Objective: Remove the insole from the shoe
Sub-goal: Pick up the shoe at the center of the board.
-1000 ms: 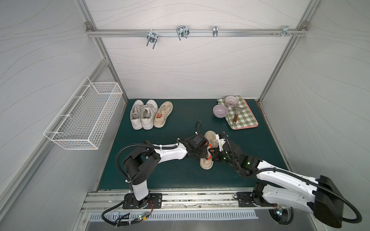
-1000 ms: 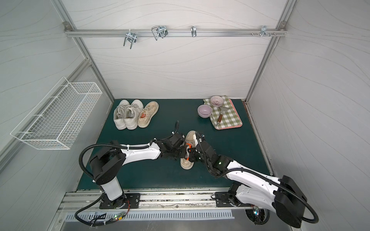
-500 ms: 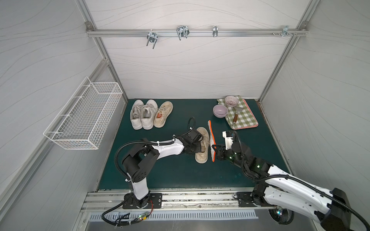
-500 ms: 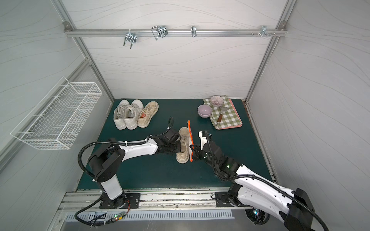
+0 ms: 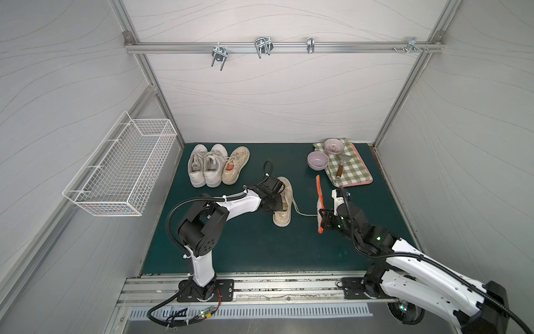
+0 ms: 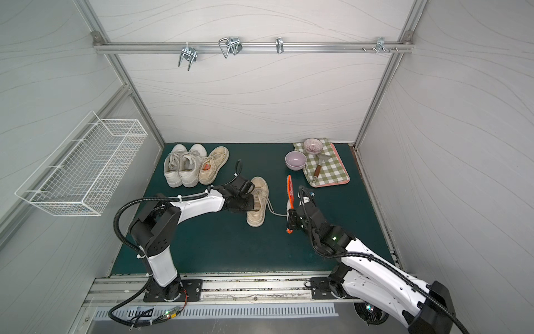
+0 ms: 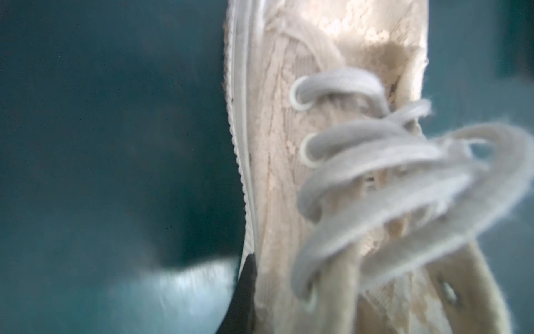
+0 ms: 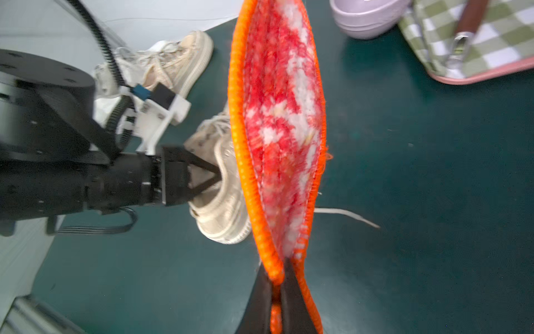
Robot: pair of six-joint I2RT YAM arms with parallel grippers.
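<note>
Right pincer (image 8: 278, 277) bites one end of the orange-edged red-and-white woven insole (image 8: 283, 130), which stands up from its tips, clear of the shoe. Beside it, left pincer (image 8: 215, 176) nips the collar of the worn beige canvas shoe (image 5: 282, 218). Risks: the thin pinch on floppy fabric may slip in a swing; the loose grey lace (image 5: 303, 213) trailing toward the right pincer may snag.

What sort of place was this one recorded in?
Probably a lab robot cell: aluminium-framed white walls, two arms bolted to a front rail, shoes lined up on a green mat.
</note>
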